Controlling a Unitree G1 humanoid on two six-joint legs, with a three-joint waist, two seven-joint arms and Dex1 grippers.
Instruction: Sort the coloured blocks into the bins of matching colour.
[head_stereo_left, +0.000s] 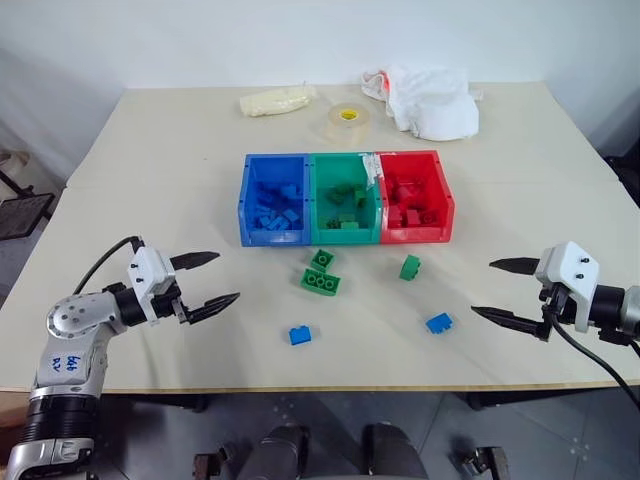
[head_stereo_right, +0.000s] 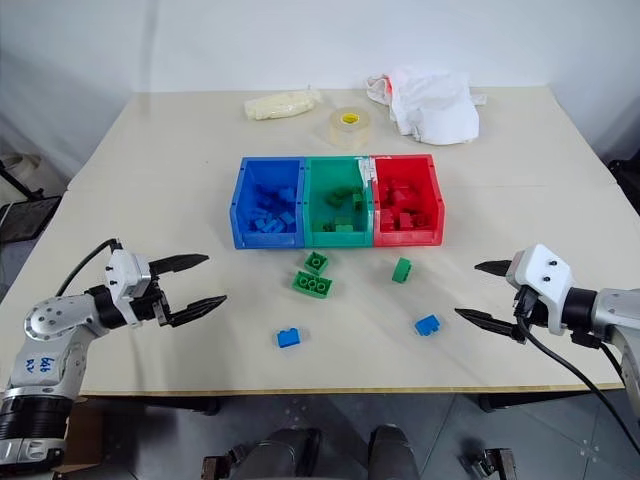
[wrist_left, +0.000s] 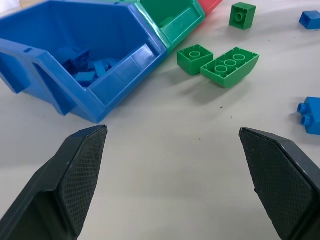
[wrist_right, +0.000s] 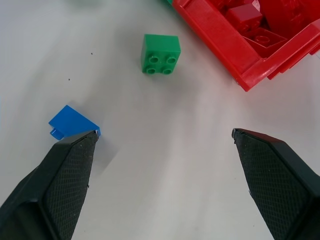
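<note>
Beige table (head_stereo_left: 150, 180), joined bins (head_stereo_left: 345, 200), loose bricks (head_stereo_left: 320, 283), tape roll (head_stereo_left: 348, 120), white cloth (head_stereo_left: 435, 103)

Left pincer (head_stereo_left: 207, 280) and right pincer (head_stereo_left: 500, 290) gape empty.

Beige rectangular table (head_stereo_left: 150, 180) against plain white wall (head_stereo_left: 300, 40); grey tiled floor (head_stereo_left: 330, 410) below front edge, dark wire rack (head_stereo_left: 20, 212) at left.

Three open-top plastic bins sit joined in a row at the frame's centre: one blue bin (head_stereo_left: 272, 200), one green bin (head_stereo_left: 344, 198), one red bin (head_stereo_left: 414, 196). Each holds a pile of studded bricks too jumbled to count.

Five loose plastic bricks lie below the bins: three green bricks (head_stereo_left: 321, 283) (head_stereo_left: 322, 260) (head_stereo_left: 410, 267) and two blue bricks (head_stereo_left: 300, 335) (head_stereo_left: 439, 323).
</note>
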